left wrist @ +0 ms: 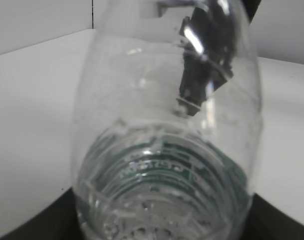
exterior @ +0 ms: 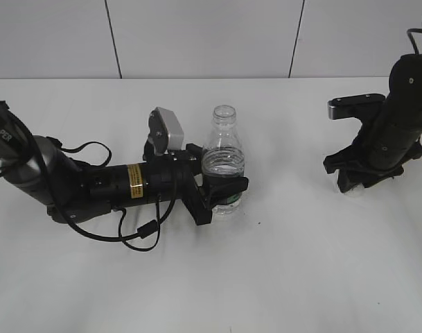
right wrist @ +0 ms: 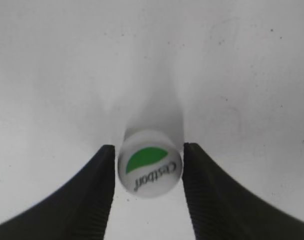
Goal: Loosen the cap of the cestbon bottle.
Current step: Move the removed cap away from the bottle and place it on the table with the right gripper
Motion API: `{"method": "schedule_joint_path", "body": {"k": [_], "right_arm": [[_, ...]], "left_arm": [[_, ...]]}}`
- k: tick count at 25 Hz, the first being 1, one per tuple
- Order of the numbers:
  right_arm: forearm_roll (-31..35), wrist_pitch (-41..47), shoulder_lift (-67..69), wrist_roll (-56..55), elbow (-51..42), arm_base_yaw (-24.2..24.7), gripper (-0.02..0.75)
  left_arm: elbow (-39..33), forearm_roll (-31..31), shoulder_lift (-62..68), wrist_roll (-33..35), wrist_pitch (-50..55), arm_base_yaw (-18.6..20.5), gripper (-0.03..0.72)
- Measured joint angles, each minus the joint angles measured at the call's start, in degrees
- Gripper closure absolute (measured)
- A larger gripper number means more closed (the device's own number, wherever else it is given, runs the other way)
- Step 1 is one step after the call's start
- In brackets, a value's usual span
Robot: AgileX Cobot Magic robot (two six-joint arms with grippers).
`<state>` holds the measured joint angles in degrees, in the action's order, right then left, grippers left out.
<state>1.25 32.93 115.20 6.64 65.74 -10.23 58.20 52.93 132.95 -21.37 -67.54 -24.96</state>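
The cap (right wrist: 150,170) is already off — pinched in the right gripper (right wrist: 149,172) at the table (exterior: 287,263), well right of the cestbon bottle (exterior: 223,158), which the left gripper (exterior: 223,193) clamps upright. Next, probably, comes releasing the cap.

A clear bottle (exterior: 224,159) with a dark green label band is seen on a white table (exterior: 301,263). A white cap (right wrist: 150,170) is marked with a green leaf shape and grey lettering. Black ribbed fingers (right wrist: 99,185) are shown.
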Motion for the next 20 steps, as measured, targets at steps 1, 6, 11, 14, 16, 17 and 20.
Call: {"method": "schedule_joint_path", "body": {"k": [1,6,11,14,16,17,20], "right_arm": [[0.00,0.00,0.00,0.00,0.00,0.00,0.386],[0.00,0.00,0.00,-0.05,0.00,0.00,0.273],[0.00,0.36,-0.13,-0.05,0.00,0.00,0.206],[0.00,0.69,-0.65,-0.05,0.00,0.00,0.199],[0.00,0.82,-1.12,-0.05,0.00,0.00,0.199],[0.00,0.86,-1.41,-0.05,0.00,0.00,0.199],[0.00,0.93,-1.85,-0.05,0.00,0.00,0.197]], "left_arm": [[0.00,0.00,0.00,0.00,0.00,0.00,0.286],[0.00,0.00,0.00,0.00,0.00,0.00,0.286],[0.00,0.00,0.00,0.00,0.00,0.00,0.286],[0.00,0.00,0.00,0.00,0.00,0.00,0.286],[0.00,0.00,0.00,0.00,0.00,0.00,0.286],[0.00,0.00,0.00,0.00,0.00,0.00,0.286],[0.00,-0.05,0.00,0.00,0.00,0.00,0.286]]}}
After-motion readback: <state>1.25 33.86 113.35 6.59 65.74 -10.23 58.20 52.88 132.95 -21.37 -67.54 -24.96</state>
